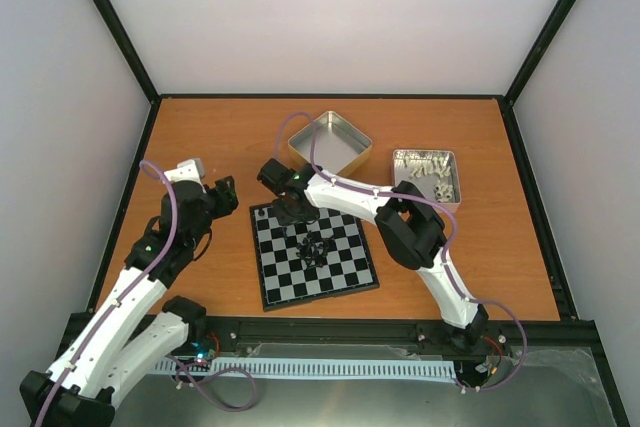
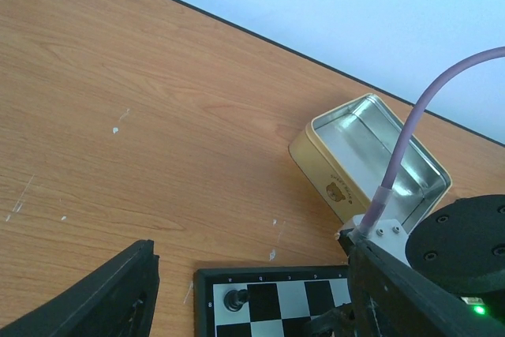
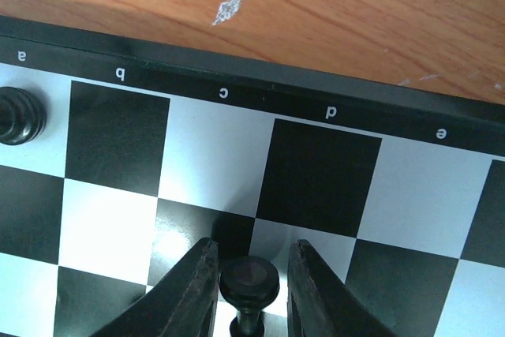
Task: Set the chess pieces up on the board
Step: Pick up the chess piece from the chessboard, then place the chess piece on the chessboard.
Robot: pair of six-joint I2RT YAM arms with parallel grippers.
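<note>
The board (image 1: 275,277) lies mid-table, with a cluster of black chess pieces (image 1: 312,248) near its centre. One black piece (image 3: 17,114) stands on the corner square by the letter a and also shows in the left wrist view (image 2: 235,300). My right gripper (image 3: 252,252) hovers low over the board's far rows. Its fingers sit narrowly either side of a black piece (image 3: 248,280); the left one touches it and a slim gap shows on the right. My left gripper (image 2: 252,305) is open beside the board's far left corner, holding nothing.
An empty square metal tin (image 1: 330,142) with a bear label sits behind the board and shows in the left wrist view (image 2: 371,155). A second tin (image 1: 425,175), holding pale pieces, stands at the back right. Black frame rails border the table.
</note>
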